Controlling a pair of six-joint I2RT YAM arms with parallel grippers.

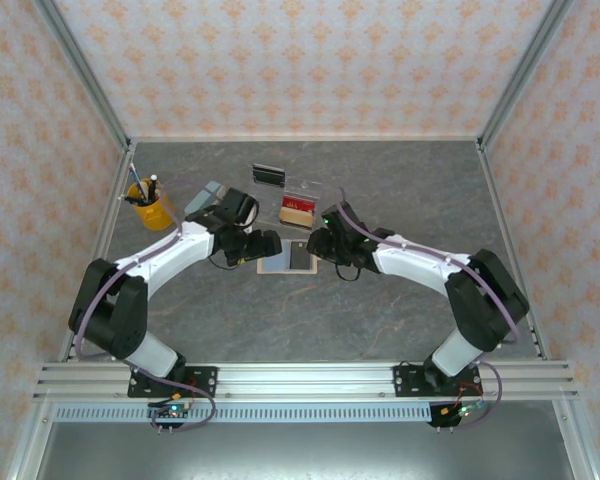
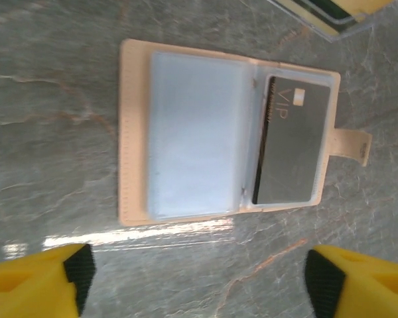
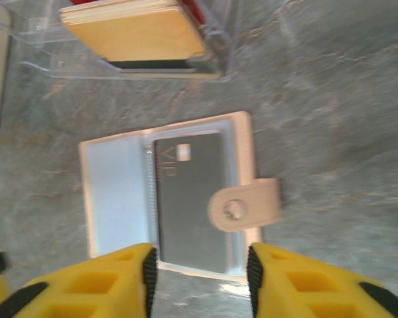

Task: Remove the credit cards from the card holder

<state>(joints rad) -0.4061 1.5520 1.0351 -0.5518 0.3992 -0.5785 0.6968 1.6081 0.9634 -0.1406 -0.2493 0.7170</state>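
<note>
The card holder (image 1: 288, 258) lies open and flat on the grey table between my two grippers. In the left wrist view the card holder (image 2: 136, 132) shows a bare blue-grey panel and a dark grey "VIP" credit card (image 2: 292, 149) in its other pocket, with the tan tab (image 2: 355, 144) at the outer edge. My left gripper (image 2: 196, 285) hovers open beside the holder's long edge with nothing between its fingers (image 2: 40, 281). My right gripper (image 3: 200, 281) is open. Its yellow fingers (image 3: 99, 281) stand either side of the card's (image 3: 186, 199) near end, by the tab (image 3: 245, 204).
A clear plastic tray (image 1: 298, 208) holding a stack of cards (image 3: 139, 30) stands just behind the holder. Farther left are an upright blue-grey block (image 1: 205, 197) and a yellow cup of pens (image 1: 152, 205). A small dark object (image 1: 268, 173) lies at the back.
</note>
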